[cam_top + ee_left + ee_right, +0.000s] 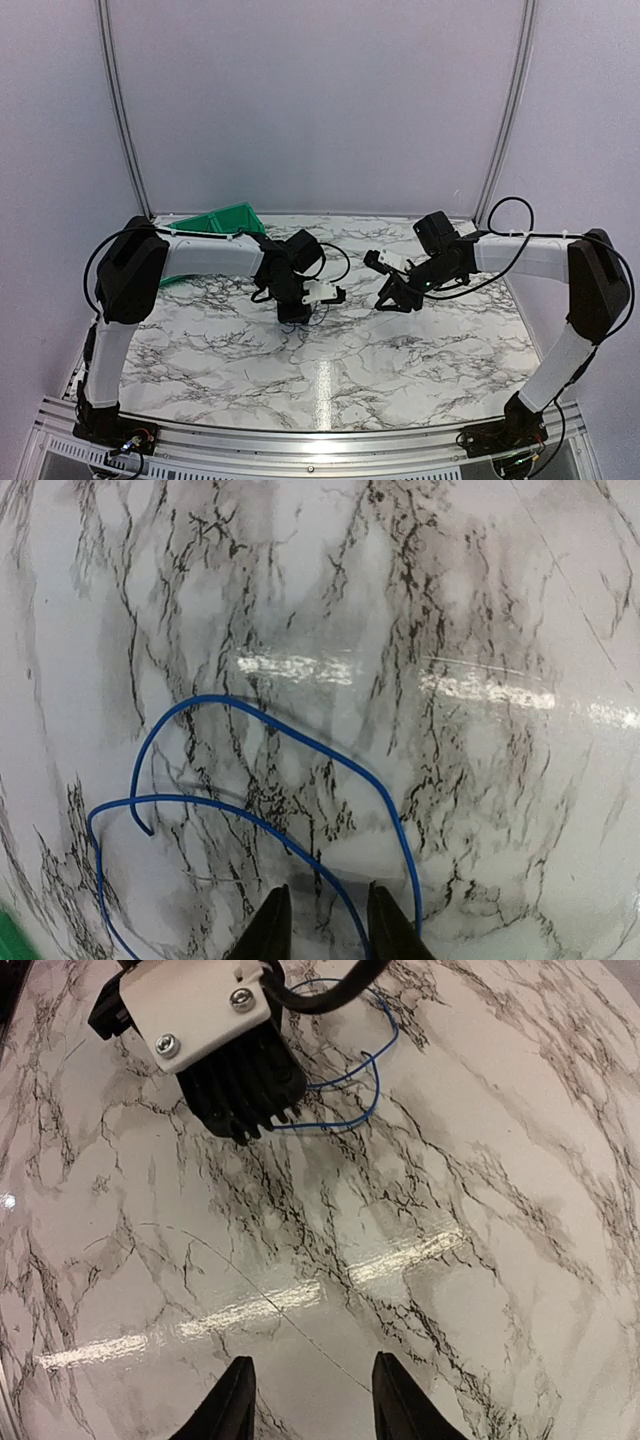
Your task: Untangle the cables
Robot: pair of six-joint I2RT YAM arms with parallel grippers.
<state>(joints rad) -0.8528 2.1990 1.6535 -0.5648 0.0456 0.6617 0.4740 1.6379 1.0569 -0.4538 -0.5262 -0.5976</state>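
A thin blue wire [300,745] lies in open loops on the marble table [480,600]. My left gripper [328,925] is open just above the table, and one strand of the blue wire runs between its fingertips [268,930]. In the right wrist view the left gripper [235,1095] stands over the same blue loops [372,1080]. A very thin black wire [281,1313] lies straight across the table toward my right gripper [315,1400], which is open and empty, well above the table. In the top view both grippers, left [300,308] and right [392,298], face each other mid-table.
A green bin [215,222] stands at the back left, behind the left arm. White enclosure walls surround the table [330,370]. Thicker black arm cables loop beside both wrists.
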